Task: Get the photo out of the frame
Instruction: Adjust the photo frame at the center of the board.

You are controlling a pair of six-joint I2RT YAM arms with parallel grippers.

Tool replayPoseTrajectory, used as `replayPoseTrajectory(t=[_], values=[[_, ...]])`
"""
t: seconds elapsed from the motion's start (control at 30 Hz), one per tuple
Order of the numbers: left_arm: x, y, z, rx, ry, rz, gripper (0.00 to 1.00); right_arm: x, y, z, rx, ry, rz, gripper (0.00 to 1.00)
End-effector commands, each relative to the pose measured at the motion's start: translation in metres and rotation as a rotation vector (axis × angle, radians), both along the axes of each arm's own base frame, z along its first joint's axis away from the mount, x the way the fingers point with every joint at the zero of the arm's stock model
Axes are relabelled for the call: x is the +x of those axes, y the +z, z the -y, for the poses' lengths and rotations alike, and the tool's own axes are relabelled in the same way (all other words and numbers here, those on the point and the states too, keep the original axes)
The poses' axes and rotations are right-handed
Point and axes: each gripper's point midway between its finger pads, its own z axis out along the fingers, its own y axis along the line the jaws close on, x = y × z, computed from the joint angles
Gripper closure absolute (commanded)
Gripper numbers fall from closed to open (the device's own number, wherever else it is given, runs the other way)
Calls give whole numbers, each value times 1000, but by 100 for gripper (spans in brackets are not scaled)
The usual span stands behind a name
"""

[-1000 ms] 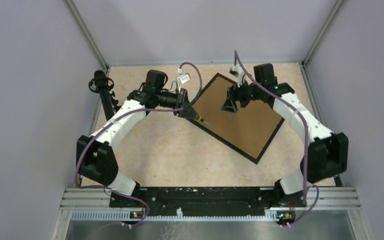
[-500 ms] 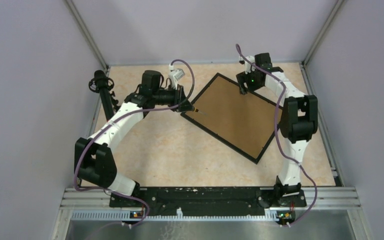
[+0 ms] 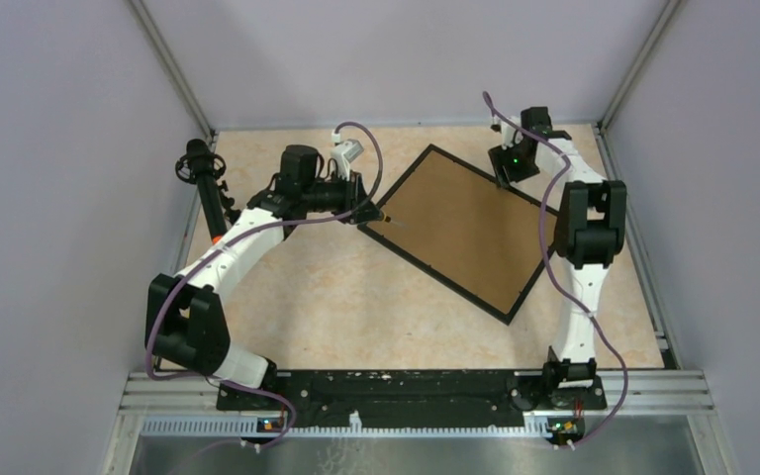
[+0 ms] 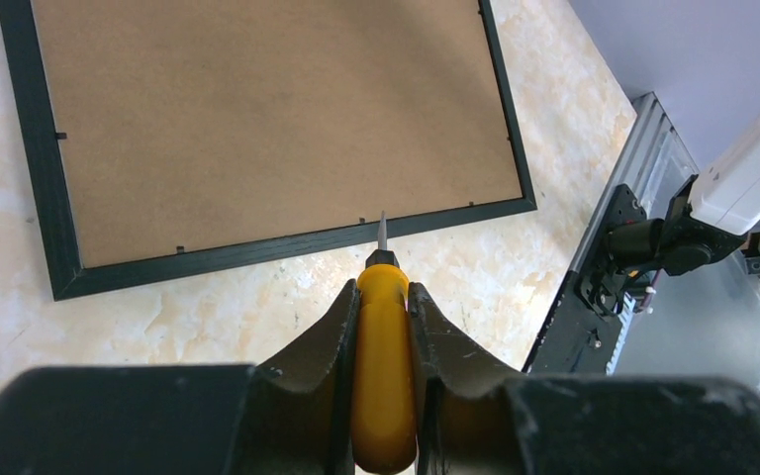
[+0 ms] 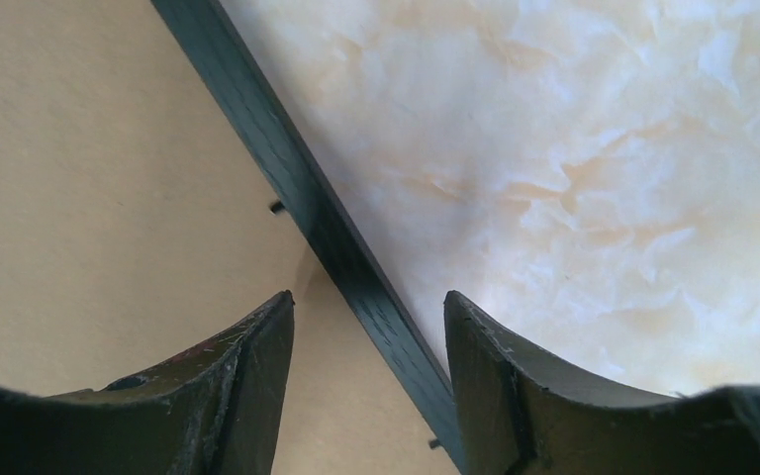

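One frame [image 3: 465, 233], one screwdriver [image 4: 384, 396], two arms, left [image 3: 230, 240] and right [image 3: 585, 224], and one black stand [image 3: 201, 166] at the bench's far left corner.
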Motion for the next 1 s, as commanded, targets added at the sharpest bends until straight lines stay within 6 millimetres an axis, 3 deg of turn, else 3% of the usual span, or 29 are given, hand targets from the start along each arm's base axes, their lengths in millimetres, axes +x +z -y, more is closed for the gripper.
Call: replayPoseTrajectory(t=[0.0,0.1,0.2,0.47,0.73,0.97], values=[[6,21,1,-25,8,103,100,-7,-7,13,-6,58,-37,45],[6,17,3,-29,2,86,100,-16,-21,12,-9,108,-69,54],[6,13,6,-37,-9,69,100,-20,-31,-2,41,175,-104,71],[7,0,9,-61,6,-5,100,-32,-48,-67,133,335,-159,88],[31,-20,18,-125,131,-98,100,-40,-48,-147,205,368,-173,90],[44,-40,43,-164,172,-226,100,-51,-14,-206,314,451,-124,87]])
